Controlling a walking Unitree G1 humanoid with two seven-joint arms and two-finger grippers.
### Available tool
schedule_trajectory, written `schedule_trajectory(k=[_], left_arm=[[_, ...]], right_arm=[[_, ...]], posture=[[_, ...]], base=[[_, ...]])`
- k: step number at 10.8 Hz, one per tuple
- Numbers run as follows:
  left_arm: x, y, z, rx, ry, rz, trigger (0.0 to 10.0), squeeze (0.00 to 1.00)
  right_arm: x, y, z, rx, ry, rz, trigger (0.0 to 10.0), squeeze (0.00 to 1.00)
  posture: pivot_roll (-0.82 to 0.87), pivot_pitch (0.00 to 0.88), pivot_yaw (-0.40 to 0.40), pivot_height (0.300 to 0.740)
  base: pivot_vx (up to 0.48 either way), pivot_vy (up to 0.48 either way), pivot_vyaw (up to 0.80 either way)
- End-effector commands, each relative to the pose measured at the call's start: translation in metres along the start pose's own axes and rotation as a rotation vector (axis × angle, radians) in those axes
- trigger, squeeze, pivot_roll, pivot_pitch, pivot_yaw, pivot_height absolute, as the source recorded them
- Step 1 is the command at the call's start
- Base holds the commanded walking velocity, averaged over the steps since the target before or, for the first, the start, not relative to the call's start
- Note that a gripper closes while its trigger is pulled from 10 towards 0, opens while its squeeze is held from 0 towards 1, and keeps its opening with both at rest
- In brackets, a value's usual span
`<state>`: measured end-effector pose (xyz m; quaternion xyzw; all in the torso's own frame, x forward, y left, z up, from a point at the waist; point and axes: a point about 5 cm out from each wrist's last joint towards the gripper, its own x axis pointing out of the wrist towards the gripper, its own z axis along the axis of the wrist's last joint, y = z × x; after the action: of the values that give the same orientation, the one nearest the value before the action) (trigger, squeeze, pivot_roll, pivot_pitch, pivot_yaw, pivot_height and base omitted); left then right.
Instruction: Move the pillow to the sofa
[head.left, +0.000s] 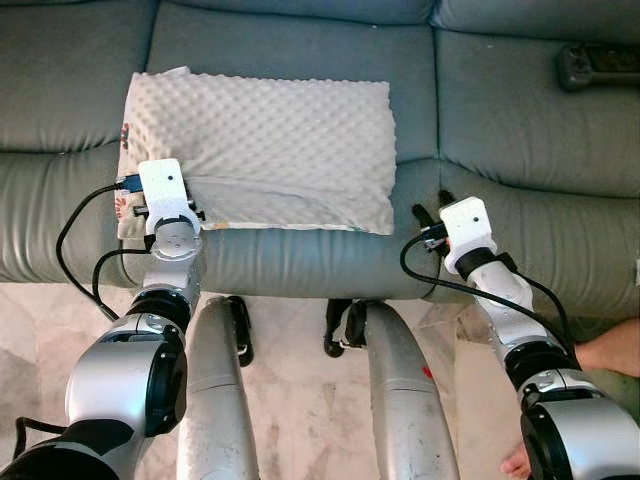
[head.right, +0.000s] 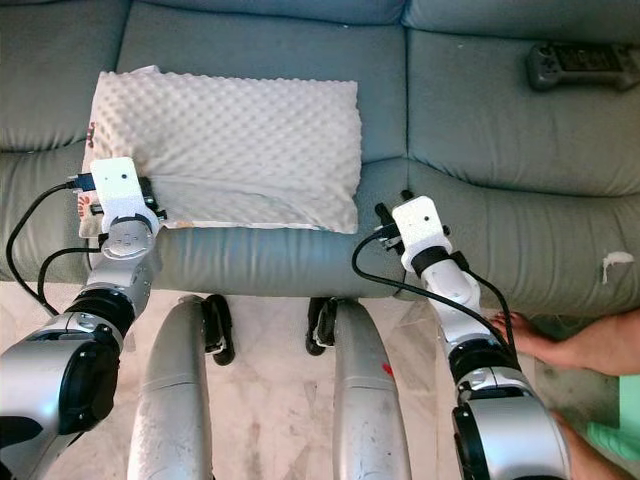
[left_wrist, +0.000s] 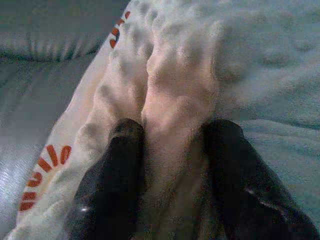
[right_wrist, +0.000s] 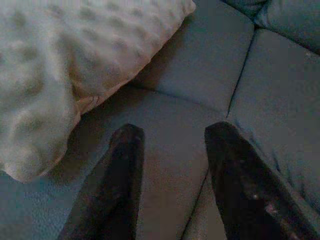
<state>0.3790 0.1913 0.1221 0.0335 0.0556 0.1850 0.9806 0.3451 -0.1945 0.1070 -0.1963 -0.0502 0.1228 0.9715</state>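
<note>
**Left wrist view: fingers pinch pillow edge on sofa seat**

Left wrist view, close and dim: the left gripper (left_wrist: 172, 150) has its two black fingers (left_wrist: 112, 180) pressed against a bunched fold of the pillow (left_wrist: 200, 60), fabric squeezed between them. Red-orange printing runs along the pillow's side seam. Light is poor, so the firmness of the pinch is hard to judge, but cloth fills the gap.

Head views: white dimpled pillow (head.left: 265, 150) lies flat on the seat of the grey-green sofa (head.left: 500, 120), over the left and middle cushions, its front edge near the seat's front edge. Left arm reaches to the pillow's front-left corner; its white wrist housing covers the fingertips there.

Right gripper (right_wrist: 172, 170) hovers over bare sofa cushion just beside the pillow's front-right corner, apart from it. Fingers spread, nothing between them.

Black game controller (head.left: 598, 66) rests on the right seat cushion, well apart from the pillow.

A person's foot (head.right: 530, 335) and lower leg show on the floor by the robot's right arm. Pale marbled floor (head.left: 300, 400) below the sofa front.
</note>
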Motion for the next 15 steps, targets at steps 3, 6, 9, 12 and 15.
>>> schedule_trajectory(k=[3,6,9,12,15], left_arm=[[-0.017,-0.024,-0.031,0.038,0.088,-0.177,10.0,1.0],[-0.022,-0.032,-0.037,0.071,0.101,-0.265,10.0,1.0],[-0.017,-0.029,-0.028,0.107,0.07,-0.268,10.0,1.0],[-0.008,-0.028,-0.004,0.097,-0.021,-0.266,10.0,1.0],[-0.001,-0.014,0.01,0.118,-0.094,-0.196,10.0,0.91]], right_arm=[[0.002,0.007,0.009,0.036,-0.06,-0.018,10.0,1.0],[0.014,0.005,0.042,0.055,-0.196,-0.046,10.0,1.0],[0.014,0.005,0.047,0.054,-0.208,-0.042,10.0,1.0],[0.005,0.019,0.047,0.083,-0.22,-0.021,10.0,1.0],[-0.011,0.043,0.035,0.156,-0.176,-0.003,10.0,1.0]], posture=[[-0.1,0.525,-0.013,0.643],[-0.11,0.525,-0.011,0.643],[-0.11,0.523,-0.015,0.643],[-0.11,0.497,-0.013,0.643],[-0.12,0.416,-0.02,0.643]], base=[[0.0,0.0,0.0],[0.0,0.0,0.0],[0.0,0.0,0.0],[0.0,0.0,0.0],[0.0,0.0,0.0]])
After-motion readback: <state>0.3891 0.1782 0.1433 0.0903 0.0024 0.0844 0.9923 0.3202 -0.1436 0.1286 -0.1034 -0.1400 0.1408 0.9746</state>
